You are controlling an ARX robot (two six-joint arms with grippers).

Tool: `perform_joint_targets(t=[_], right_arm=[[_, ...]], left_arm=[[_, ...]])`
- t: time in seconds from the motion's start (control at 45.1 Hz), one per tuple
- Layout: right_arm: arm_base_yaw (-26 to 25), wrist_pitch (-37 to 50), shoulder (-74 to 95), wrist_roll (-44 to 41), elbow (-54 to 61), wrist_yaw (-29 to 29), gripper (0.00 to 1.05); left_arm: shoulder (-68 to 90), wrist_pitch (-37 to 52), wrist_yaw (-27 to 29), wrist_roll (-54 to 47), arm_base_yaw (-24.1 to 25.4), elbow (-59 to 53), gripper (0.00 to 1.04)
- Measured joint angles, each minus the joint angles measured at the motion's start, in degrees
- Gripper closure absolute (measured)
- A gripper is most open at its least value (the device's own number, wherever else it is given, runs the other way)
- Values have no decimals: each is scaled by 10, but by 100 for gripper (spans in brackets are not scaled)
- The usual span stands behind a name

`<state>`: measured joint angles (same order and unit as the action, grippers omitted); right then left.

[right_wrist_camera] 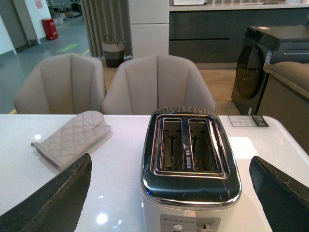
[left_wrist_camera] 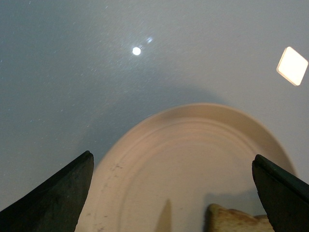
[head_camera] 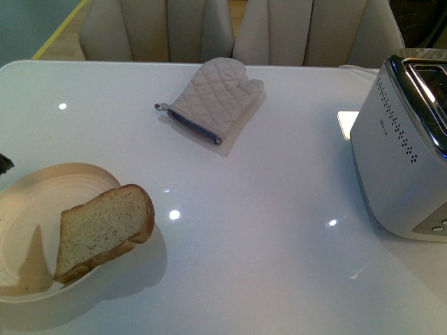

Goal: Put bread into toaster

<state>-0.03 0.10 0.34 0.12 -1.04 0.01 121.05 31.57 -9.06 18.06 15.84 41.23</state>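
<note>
white glossy table (head_camera: 279,230) holds a cream plate (head_camera: 42,188) on the robot's left, with the bread (head_camera: 105,230) leaning on its rim. left gripper (left_wrist_camera: 172,157) hangs above the plate, spread wide, the bread off to the right of its gap and untouched. right gripper (right_wrist_camera: 170,159), also spread, faces the toaster (right_wrist_camera: 190,159).

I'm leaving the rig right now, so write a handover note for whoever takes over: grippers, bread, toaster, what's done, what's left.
Left gripper: open, empty, above the plate.
Right gripper: open, empty, facing the toaster.
Bread: on the plate, leaning over its rim.
Toaster: far right of the table, both slots empty.
Done: nothing.
Left: grasp the bread, drop it into a slot.
</note>
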Motion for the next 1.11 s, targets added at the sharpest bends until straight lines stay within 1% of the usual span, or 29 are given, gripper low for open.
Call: perform_joint_targets(t=[0.244, 0.488, 0.555, 0.599, 0.688, 0.732, 0.777, 0.91, 0.976, 1.065, 1.109], right_arm=[[0, 0, 0, 0, 0, 0, 9], [0, 0, 0, 0, 0, 0, 9], [0, 0, 0, 0, 0, 0, 9], [0, 0, 0, 0, 0, 0, 9], [0, 0, 0, 0, 0, 0, 9], [0, 0, 0, 0, 0, 0, 9], [0, 0, 0, 0, 0, 0, 9], [0, 0, 0, 0, 0, 0, 9], [0, 0, 0, 0, 0, 0, 9], [0, 0, 0, 0, 0, 0, 9], [0, 0, 0, 0, 0, 0, 9]], left_arm=[[85, 8, 23, -20, 10, 30, 7], [125, 17, 36, -24, 10, 35, 7], [138, 21, 43, -28, 8, 36, 17], [144, 25, 50, -34, 5, 36, 26], [150, 35, 45, -41, 0, 35, 44], [150, 39, 41, -46, -3, 34, 50], [151, 42, 34, -50, -5, 32, 55], [151, 58, -3, -82, -23, 15, 81], [151, 65, -19, -90, -33, 8, 91], [145, 72, -38, -94, -57, -2, 100], [143, 76, -40, -97, -75, -6, 101]])
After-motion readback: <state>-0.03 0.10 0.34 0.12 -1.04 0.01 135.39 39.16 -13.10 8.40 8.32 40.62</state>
